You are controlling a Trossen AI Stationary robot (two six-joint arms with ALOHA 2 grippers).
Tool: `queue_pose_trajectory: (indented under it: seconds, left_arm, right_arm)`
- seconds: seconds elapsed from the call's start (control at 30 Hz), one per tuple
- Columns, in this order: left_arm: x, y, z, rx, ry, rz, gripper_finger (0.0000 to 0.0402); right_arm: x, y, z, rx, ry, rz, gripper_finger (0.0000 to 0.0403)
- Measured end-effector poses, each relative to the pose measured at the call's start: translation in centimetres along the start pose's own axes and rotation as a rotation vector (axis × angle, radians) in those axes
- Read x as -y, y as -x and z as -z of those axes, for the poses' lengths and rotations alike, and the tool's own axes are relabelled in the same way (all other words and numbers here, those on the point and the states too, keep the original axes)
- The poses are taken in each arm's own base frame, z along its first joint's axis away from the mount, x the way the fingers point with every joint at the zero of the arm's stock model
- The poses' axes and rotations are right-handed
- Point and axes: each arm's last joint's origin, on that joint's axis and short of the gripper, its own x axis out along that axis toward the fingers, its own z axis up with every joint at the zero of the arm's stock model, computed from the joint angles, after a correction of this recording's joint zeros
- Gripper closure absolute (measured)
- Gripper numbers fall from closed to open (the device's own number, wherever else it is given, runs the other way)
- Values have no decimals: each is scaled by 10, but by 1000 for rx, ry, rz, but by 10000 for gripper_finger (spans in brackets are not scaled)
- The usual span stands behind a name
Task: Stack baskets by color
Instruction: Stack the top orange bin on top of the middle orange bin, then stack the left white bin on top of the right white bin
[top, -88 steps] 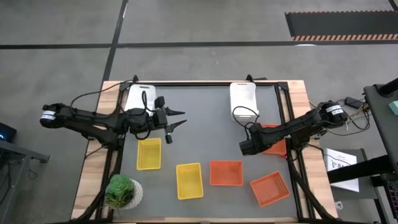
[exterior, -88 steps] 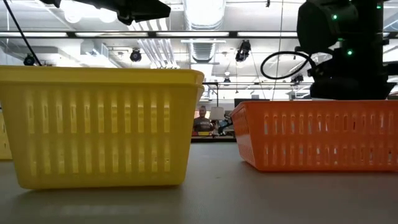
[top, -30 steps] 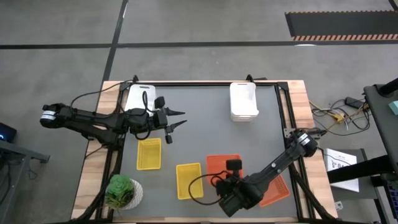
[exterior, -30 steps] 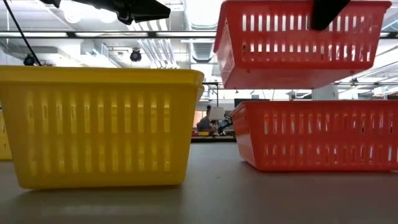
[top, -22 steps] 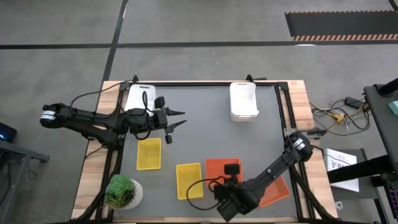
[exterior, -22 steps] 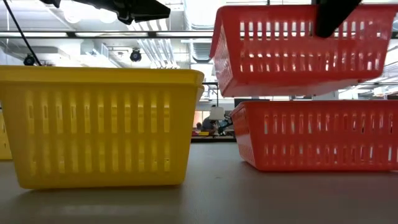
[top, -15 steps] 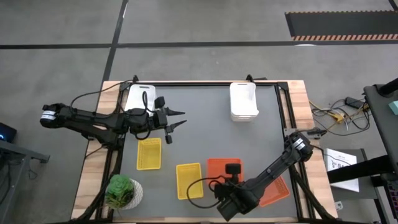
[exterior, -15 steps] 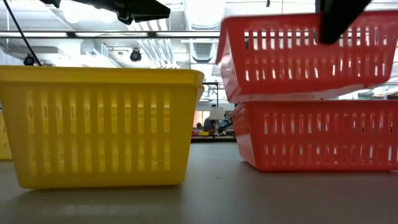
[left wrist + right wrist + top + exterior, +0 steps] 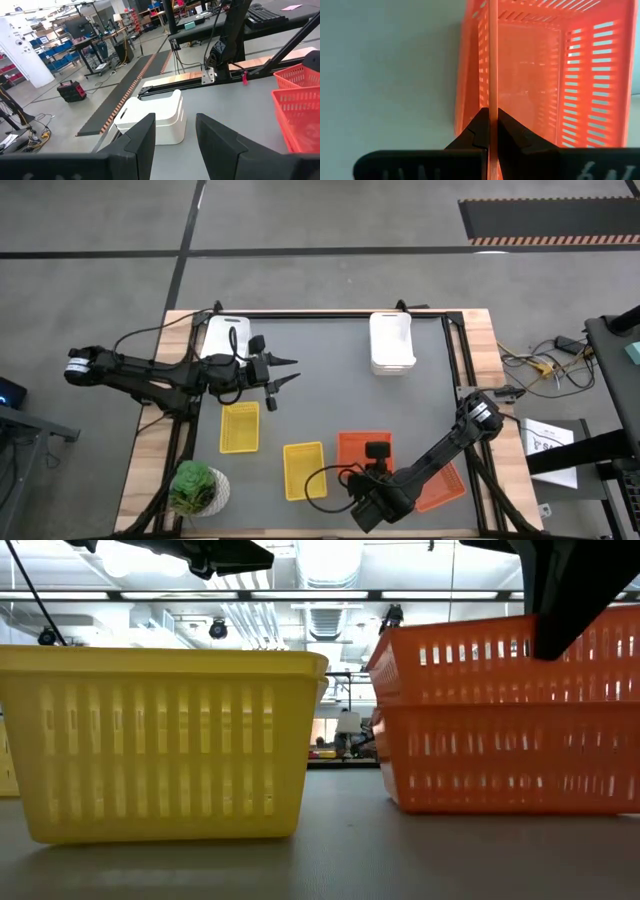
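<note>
An orange mesh basket [image 9: 470, 665] sits nested in a second orange basket [image 9: 480, 765] at the near middle of the table [image 9: 330, 380], with my right gripper [image 9: 490, 114] shut on its wall. In the high view this pair [image 9: 350, 448] shows partly under my right arm. A third orange basket [image 9: 445, 485] lies just to its right. Two yellow baskets [image 9: 239, 427] [image 9: 304, 470] rest on their bottoms to the left. My left gripper [image 9: 287, 372] hangs open and level above the far left of the table, touching nothing. My right gripper pinches the upper orange basket's near wall at its rim [image 9: 489, 95], one finger inside the basket and one [image 9: 562, 610] outside. The fingers come from above, slanting down from the near side. The basket sits about level inside the lower orange basket, its top part standing above that basket's rim.
White baskets stand at the far right [image 9: 392, 342] and a white one at the far left [image 9: 224, 335]. A green potted plant [image 9: 197, 488] stands at the near left corner. Bare grey table lies between the baskets in the middle.
My right gripper has gone down with the orange basket. The basket hung clear above the lower orange basket a second ago and now sits nested in it.
</note>
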Motion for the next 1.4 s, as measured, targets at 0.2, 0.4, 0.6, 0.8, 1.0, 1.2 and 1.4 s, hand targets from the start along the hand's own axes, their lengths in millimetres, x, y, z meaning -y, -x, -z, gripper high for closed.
queue_pose_trajectory:
  seconds: [0.2, 0.4, 0.6, 0.8, 1.0, 1.2, 1.4]
  left_arm:
    - [0, 0, 0, 0, 0, 1, 276]
    - [0, 0, 0, 1, 0, 1, 276]
    - [0, 0, 0, 1, 0, 1, 276]
    - [0, 0, 0, 0, 0, 0, 276]
    - [0, 0, 0, 0, 3, 0, 276]
    - [0, 0, 0, 1, 11, 0, 276]
    - [1, -1, 2, -7, 66, 2, 276]
  right_arm:
    - [0, -2, 1, -6, -43, 4, 379]
    - [2, -1, 0, -9, -107, 6, 342]
    - [3, 1, 0, -5, -114, 2, 306]
    - [12, 18, 3, 28, -76, -25, 292]
    - [30, 42, 8, 220, 106, 113, 312]
    - [46, 45, 21, 490, 262, 98, 359]
    - [70, 17, 48, 789, 334, 99, 392]
